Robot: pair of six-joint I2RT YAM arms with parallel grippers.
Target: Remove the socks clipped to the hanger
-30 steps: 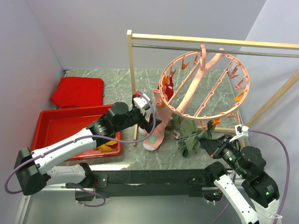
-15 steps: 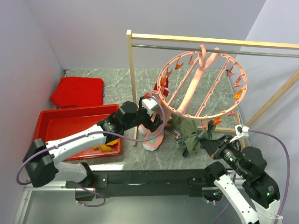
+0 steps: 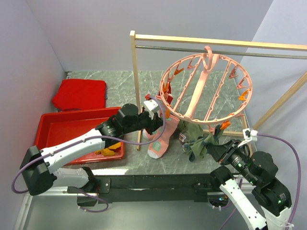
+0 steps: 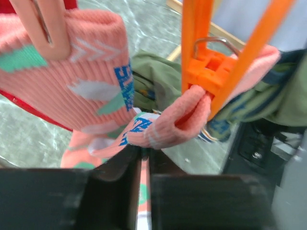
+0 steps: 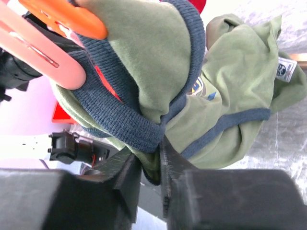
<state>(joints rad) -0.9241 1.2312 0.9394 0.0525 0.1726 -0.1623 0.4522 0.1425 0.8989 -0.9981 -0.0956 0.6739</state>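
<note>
Left claw (image 4: 145,155): jaws nearly together at bottom centre, pinching the pink sock (image 4: 168,124) hanging just above.
Right claw (image 5: 151,158): narrow gap at bottom centre, gripping the olive garment (image 5: 144,62) bunched above.
Hanger (image 3: 206,88): upper right, hooked on rail (image 3: 182,48); both items clipped to it.

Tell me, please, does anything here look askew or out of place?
Yes: the round hanger hangs tilted from the rail, far rim high, near rim dipping where the pink sock and green garment are clipped. The left gripper pinches the pink sock, the right gripper the green garment.
</note>
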